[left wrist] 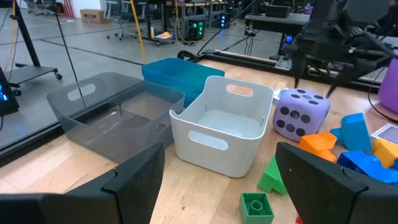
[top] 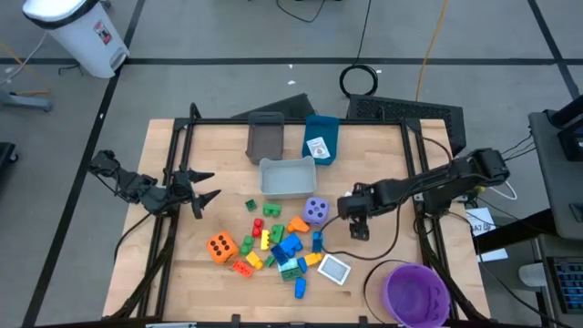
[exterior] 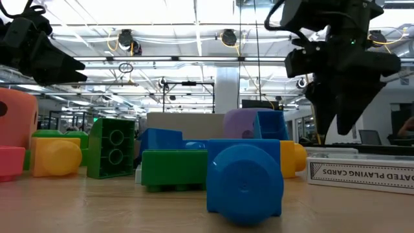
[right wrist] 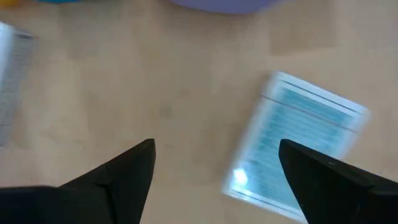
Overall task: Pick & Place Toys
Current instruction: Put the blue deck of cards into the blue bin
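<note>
Right gripper (top: pixel 358 228) hangs over bare wood, jaws wide, empty. White-teal tile (top: pixel 334 269) at its 7 o'clock; wrist view shows tile (right wrist: pixel 298 146) flat. Left gripper (top: pixel 202 193) partly open, empty, at 9 o'clock of toy pile (top: pixel 273 244).

the white box (exterior: pixel 362 171) lying at the right in the low view has dark letters on its side that read "ated playing cards". no other words or numbers can be read.
</note>
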Tool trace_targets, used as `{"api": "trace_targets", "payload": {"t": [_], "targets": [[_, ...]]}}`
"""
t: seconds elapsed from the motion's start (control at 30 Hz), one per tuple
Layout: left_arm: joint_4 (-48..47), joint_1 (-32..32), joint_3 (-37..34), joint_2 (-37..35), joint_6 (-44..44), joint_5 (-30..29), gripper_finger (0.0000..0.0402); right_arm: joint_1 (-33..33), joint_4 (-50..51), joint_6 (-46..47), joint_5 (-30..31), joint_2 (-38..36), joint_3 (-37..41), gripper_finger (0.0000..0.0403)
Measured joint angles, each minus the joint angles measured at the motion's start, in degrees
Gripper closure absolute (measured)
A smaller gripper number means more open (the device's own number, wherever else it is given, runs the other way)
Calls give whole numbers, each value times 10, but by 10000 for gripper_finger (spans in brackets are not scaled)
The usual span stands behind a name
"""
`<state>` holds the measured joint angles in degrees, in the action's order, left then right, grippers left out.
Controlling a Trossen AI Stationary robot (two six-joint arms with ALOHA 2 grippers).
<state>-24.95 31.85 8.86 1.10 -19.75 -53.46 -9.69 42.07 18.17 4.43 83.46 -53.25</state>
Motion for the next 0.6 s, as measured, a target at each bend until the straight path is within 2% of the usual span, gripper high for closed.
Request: {"api": "trace_targets", "payload": {"t": [0.13,0.17,0.43,0.6], "targets": [[0,0,0,0,0,0,91,8,28,30,127,-9,10,84],[0,0,0,0,0,0,91,13,32,28,138,-9,15,82],[0,0,0,0,0,0,92,59,-23,22,93,-12,78,76],[0,0,0,0,0,0,91,72,-31,18,74,-26,90,77]]}}
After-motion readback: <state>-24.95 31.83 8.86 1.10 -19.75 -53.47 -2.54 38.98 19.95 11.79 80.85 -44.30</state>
